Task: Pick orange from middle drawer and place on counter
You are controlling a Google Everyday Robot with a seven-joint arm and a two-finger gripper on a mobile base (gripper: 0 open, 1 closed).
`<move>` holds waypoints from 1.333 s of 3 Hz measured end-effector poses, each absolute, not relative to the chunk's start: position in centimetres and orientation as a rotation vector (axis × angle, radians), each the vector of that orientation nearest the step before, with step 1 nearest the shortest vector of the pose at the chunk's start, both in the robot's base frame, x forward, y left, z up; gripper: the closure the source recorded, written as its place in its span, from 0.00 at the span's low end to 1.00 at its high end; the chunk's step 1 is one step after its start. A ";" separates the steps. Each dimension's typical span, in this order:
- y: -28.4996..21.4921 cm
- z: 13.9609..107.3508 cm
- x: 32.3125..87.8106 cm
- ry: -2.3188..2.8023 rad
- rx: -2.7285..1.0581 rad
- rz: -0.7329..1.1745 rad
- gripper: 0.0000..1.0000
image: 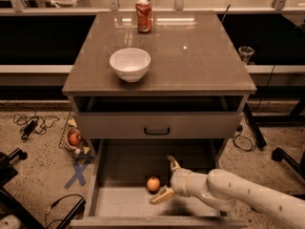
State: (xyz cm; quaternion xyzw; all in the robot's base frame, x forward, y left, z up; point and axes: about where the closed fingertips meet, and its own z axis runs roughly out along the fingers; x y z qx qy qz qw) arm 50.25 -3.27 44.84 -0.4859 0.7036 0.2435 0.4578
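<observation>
The orange (153, 183) lies on the pale floor of the open middle drawer (124, 205), near its centre. My gripper (164, 180) is inside the drawer, just right of the orange, open, with one finger (173, 163) behind and one finger (161, 196) in front of it. The fingers do not touch the orange. My white arm reaches in from the lower right. The counter (190, 51) is the glossy grey-brown top of the cabinet above.
A white bowl (129, 64) and a red soda can (143, 16) stand on the counter. A shut drawer front with a black handle (157, 130) is above the open drawer. A wire basket with a reddish fruit (74, 138) sits on the floor at left, near cables.
</observation>
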 end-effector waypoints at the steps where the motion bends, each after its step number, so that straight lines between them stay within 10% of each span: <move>1: -1.7 43.4 50.9 1.739 -1.233 0.634 0.00; 3: -0.4 40.8 50.9 1.759 -1.283 0.676 0.00; 4: -0.4 39.7 50.4 1.766 -1.289 0.681 0.18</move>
